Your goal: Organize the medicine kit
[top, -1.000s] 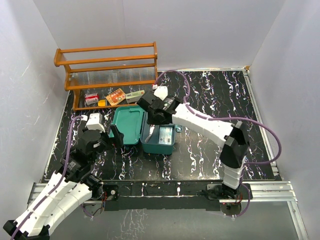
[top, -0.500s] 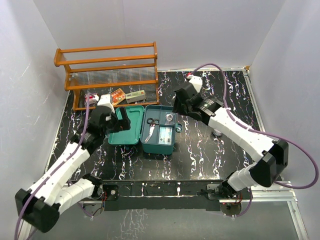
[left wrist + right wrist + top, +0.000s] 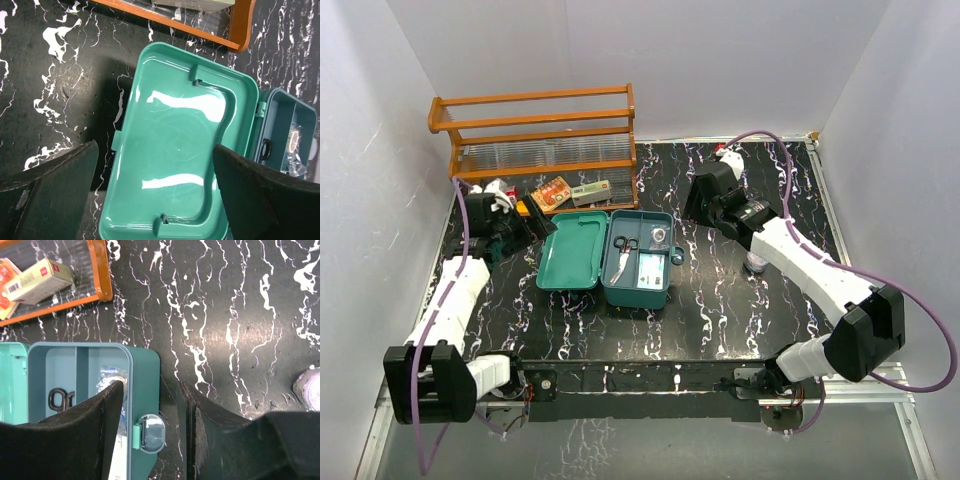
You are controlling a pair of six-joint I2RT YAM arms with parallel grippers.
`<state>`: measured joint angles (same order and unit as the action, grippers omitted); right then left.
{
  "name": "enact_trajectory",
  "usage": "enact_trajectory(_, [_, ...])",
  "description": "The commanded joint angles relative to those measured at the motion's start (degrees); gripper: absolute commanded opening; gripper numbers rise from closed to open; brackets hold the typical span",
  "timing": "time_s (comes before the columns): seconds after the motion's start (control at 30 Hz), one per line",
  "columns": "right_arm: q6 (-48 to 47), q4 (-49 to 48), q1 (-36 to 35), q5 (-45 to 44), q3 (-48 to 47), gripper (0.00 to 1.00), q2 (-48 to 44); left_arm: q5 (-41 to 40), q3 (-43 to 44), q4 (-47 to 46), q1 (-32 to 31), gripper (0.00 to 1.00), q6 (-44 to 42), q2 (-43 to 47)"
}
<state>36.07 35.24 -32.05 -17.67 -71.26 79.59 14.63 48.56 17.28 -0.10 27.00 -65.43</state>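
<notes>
While the medicine kit (image 3: 575, 255) lies open between my two grippers in the overhead view, my left gripper (image 3: 525, 225) hangs spread and empty. From the left wrist, the glossy lid (image 3: 175, 130) lies flat beneath its jaws; I judge it stiff, light and slippery. From the right wrist, my right gripper (image 3: 151, 386) stands parted, empty, above the latch (image 3: 150, 432); I'd pinch the rim.
</notes>
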Motion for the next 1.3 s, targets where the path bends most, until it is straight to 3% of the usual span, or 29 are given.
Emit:
enact_trajectory(0.0, [-1.87, -6.90, 1.21, 3.55, -0.06, 0.45, 0.12, 14.50, -3.37, -4.97, 5.94, 0.97, 1.81, -2.23])
enact_trajectory(0.17, [-2.84, -7.41, 1.76, 4.34, -0.21, 0.45, 0.27, 25.92, -8.86, -16.64, 9.24, 0.99, 7.78, -4.85])
enact_trajectory(0.4, [-3.12, -8.43, 2.19, 4.84, 0.70, 0.46, -1.04, 27.96, -12.70, -23.10, 9.89, 0.99, 10.67, -9.85])
enact_trajectory(0.57, [-3.07, -9.01, 2.30, 5.15, 1.36, 0.46, -1.87, 36.53, -14.37, -31.47, 10.19, 0.99, 13.90, -15.32])
enact_trajectory(0.73, [-3.05, -9.09, 2.39, 5.16, 1.40, 0.46, -2.42, 42.92, -14.37, -36.25, 10.25, 0.99, 16.19, -15.28])
enact_trajectory(1.27, [-1.71, -9.03, 2.59, 3.35, 2.38, 0.46, -1.81, 43.86, -5.31, -19.95, 10.82, 0.97, 10.01, -5.65])
